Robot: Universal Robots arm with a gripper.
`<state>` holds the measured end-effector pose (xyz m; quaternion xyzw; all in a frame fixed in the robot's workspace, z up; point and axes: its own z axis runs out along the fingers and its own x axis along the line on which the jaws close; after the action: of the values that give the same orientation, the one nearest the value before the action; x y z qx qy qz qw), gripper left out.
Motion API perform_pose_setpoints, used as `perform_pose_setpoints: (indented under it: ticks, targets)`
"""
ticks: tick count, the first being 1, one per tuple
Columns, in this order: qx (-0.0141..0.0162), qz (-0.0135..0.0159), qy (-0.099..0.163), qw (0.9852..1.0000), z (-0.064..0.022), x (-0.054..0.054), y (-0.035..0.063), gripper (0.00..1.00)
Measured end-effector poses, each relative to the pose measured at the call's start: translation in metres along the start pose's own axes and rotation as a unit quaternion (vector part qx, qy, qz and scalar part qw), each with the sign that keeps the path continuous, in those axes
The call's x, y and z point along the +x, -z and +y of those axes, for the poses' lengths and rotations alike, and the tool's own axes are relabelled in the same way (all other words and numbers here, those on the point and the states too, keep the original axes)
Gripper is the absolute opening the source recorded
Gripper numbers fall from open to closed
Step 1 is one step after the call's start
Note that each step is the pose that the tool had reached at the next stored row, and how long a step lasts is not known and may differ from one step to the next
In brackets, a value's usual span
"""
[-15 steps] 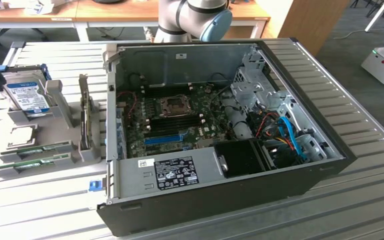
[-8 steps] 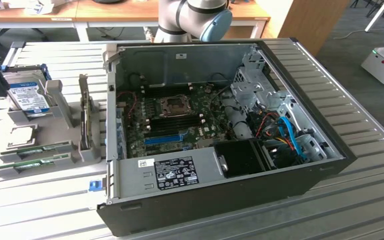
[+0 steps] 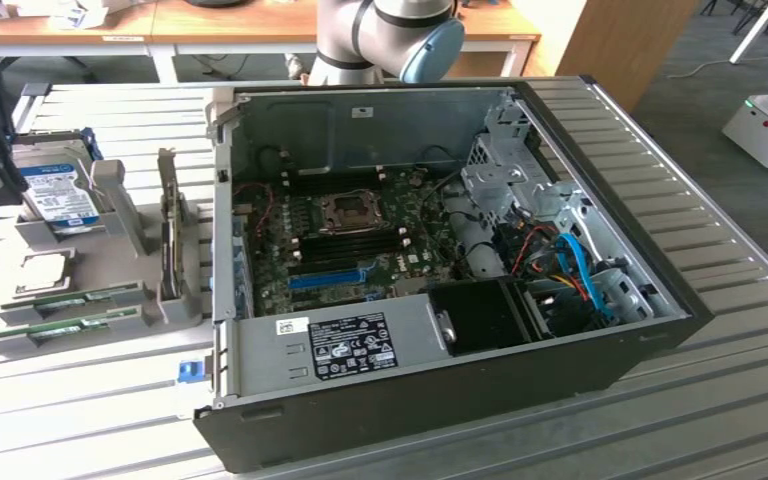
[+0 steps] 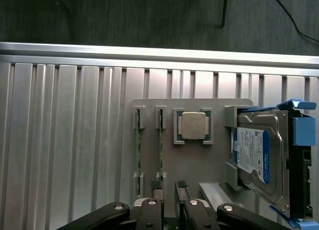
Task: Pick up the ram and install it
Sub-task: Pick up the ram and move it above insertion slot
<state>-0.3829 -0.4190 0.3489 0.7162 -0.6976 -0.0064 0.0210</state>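
On the table (image 3: 704, 400), left of the case (image 3: 491, 370) in the exterior view, the holder (image 4: 199, 165) stands two green sticks on edge, close together. A slightly offset descent could land the fingers (image 4: 155, 184) on the edge of the ram (image 4: 161, 150) or nudge its neighbour (image 4: 138, 155). The gripper (image 4: 168, 186) hangs pointing down over the ram's end, fingers apart, empty.

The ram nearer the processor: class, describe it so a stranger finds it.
On the grey tray beside the computer case sits a square silver processor. Two thin green sticks stand on edge alongside it; the ram is the one next to the processor, not the outer stick.
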Motion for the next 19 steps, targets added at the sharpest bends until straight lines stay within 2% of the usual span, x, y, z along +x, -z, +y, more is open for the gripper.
perform_pose_setpoints:
  ticks: [19]
  targets:
    - [0.0000, 0.0000, 0.000, 1.0000, -0.0009, -0.001, -0.0242, 0.24]
